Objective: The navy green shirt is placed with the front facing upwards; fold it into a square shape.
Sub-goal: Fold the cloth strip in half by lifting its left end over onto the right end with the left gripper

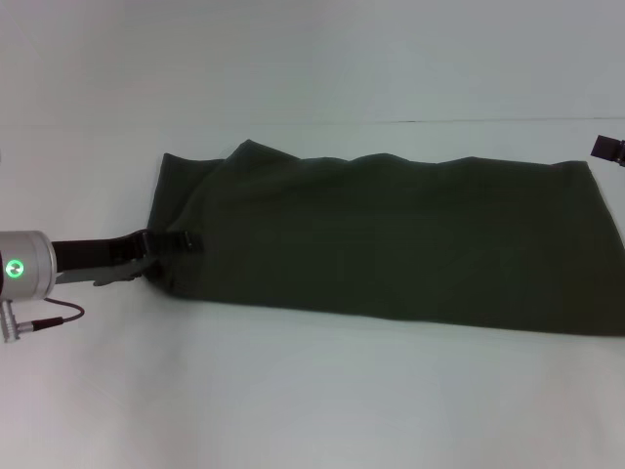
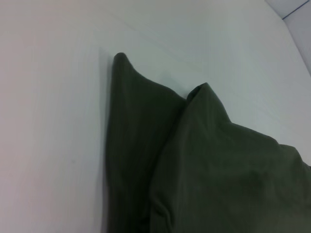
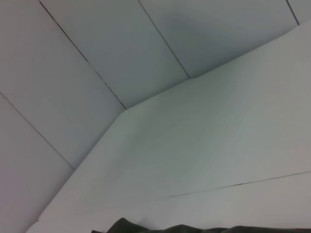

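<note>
The navy green shirt (image 1: 391,239) lies as a long folded band across the white table (image 1: 293,391), plain olive cloth facing up and no lettering showing. My left gripper (image 1: 156,256) is at the band's left end, near its front corner, and its dark fingers (image 1: 122,250) are open at the cloth edge there. In the left wrist view the shirt (image 2: 204,170) shows two layered, peaked folds. Only a dark piece of my right gripper (image 1: 607,149) shows at the far right, just beyond the shirt's back right corner. A sliver of the shirt (image 3: 146,228) shows in the right wrist view.
Bare white tabletop (image 1: 312,401) runs in front of the shirt and to its left. A seam in the table (image 1: 469,121) runs behind the shirt. The left arm's silver wrist (image 1: 24,269), with a green light and a cable, hangs over the left edge.
</note>
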`<state>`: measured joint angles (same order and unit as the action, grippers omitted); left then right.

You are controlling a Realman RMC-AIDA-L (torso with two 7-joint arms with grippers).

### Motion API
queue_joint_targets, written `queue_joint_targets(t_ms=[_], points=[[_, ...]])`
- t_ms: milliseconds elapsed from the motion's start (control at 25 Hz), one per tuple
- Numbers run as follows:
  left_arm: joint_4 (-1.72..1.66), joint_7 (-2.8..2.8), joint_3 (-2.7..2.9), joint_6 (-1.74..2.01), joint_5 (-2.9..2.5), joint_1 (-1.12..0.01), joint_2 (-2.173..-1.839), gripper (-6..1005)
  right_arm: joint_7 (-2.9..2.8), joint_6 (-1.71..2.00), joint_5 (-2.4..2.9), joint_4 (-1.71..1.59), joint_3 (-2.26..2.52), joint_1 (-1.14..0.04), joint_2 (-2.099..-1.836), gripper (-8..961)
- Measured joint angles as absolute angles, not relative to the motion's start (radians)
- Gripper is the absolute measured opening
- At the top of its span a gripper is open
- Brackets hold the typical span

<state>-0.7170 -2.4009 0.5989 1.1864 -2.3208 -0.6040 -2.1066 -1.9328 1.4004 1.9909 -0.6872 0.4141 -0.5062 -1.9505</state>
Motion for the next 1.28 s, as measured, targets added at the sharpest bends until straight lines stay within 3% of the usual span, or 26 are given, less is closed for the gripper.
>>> queue_joint_targets(t_ms=[1280], points=[[-0.757, -2.398, 0.602, 1.233, -2.359, -0.542, -2.100, 873, -1.935, 1.393, 1.988, -0.687, 0.414, -0.511, -1.949, 919]])
